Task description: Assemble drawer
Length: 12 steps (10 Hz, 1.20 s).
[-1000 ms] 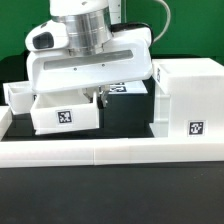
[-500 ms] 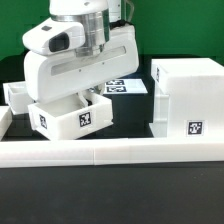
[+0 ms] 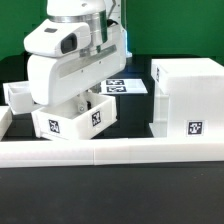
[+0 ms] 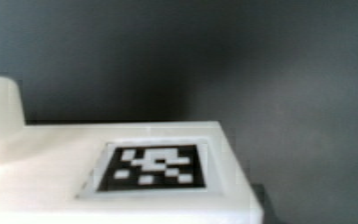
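The gripper hangs low over a tray. The tray sits right under it, turned a bit crooked. The fingers are pinched on the tray's side. In the wrist view a tag on a white face looks very close and blurry. So I think the gripper is right up against the tray.

The housing stands off to one side of the gripper, toward the exterior view's right. There is a gap between it and the tray. I think the tray has to go into the housing. I can't see the housing's open side from here.

What could go wrong? If the fingers pinch only a thin bit of the side, the tray could slip or swing when it goes up. It is wide, and its weight would hang from one edge. The tray is crooked, so a corner could bump the housing's edge and get stuck, not slide in. A hard bump could also push the housing out of place.

The wall lies just in front of the gripper, close to the tray. A low move could catch the tray on it. The other tray sits near the gripper, on the side away from the housing. A wide swing could knock it.
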Motion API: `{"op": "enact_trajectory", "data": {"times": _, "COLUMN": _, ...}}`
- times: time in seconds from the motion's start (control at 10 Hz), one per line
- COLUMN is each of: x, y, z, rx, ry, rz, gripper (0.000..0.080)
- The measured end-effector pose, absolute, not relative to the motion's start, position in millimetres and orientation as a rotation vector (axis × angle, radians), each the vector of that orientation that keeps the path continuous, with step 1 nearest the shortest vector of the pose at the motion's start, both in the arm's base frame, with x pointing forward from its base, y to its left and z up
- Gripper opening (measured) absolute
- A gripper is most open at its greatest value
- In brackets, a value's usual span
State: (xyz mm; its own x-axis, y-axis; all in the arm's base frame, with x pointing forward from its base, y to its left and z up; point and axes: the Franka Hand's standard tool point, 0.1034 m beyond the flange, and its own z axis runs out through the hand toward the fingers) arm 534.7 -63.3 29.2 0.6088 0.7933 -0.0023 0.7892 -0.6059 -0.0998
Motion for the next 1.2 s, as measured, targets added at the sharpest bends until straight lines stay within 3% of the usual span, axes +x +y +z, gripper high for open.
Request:
{"op": "enact_trajectory", "data": {"times": 0.4, "x": 537, "y": -50, "z": 24.9, "rx": -2.489, "ry": -1.859, "rz": 0.100, "gripper": 0.0042}}
{"op": "enact_trajectory", "data": {"times": 0.8, "x": 537, "y": -54, "z": 23.6, "rx": -2.427, "ry": -1.942, "rz": 0.096, "gripper": 0.0043}}
{"op": "enact_trajectory", "data": {"times": 1.2, "x": 541, "y": -30, "z": 20.4, "rx": -2.341, "ry": -2.133, "rz": 0.037, "gripper": 0.0043}}
